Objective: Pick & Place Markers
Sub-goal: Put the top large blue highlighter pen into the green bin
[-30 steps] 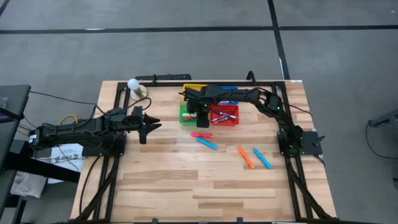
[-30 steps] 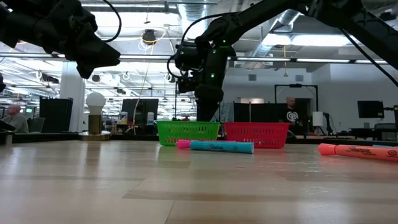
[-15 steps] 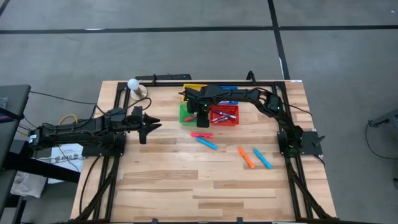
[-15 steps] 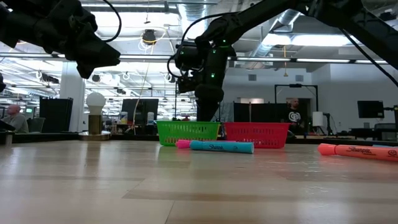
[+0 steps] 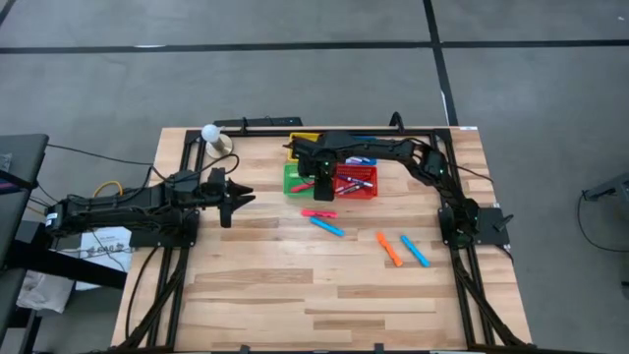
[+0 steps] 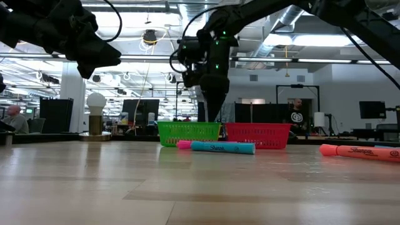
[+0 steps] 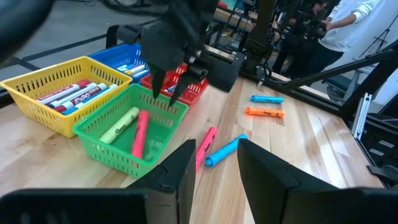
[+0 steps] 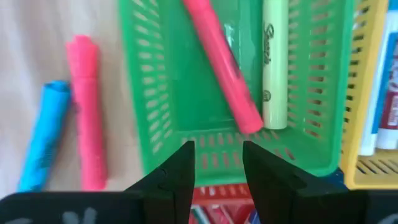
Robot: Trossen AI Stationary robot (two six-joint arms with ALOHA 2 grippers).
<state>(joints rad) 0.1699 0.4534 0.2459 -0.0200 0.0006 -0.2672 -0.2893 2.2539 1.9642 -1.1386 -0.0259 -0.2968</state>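
A light wooden table (image 5: pixel 295 285) is set on a grey concrete floor (image 5: pixel 295 79) marked by dark lines (image 5: pixel 216 46). Beyond the table an open hall is seen, lit by ceiling strip lights (image 6: pixel 325 39), with exposed ducts (image 6: pixel 289 15), dark monitors (image 6: pixel 372 109), and a person (image 6: pixel 294 115) standing far back. A globe lamp (image 6: pixel 95 103) is placed at the table's far edge.

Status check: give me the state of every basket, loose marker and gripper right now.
right gripper: open, empty, above green basket
left gripper: open, empty, waiting aside
green basket: holds pink and yellow-green markers
red basket: holds markers
yellow basket: holds markers
four loose markers: lying on table
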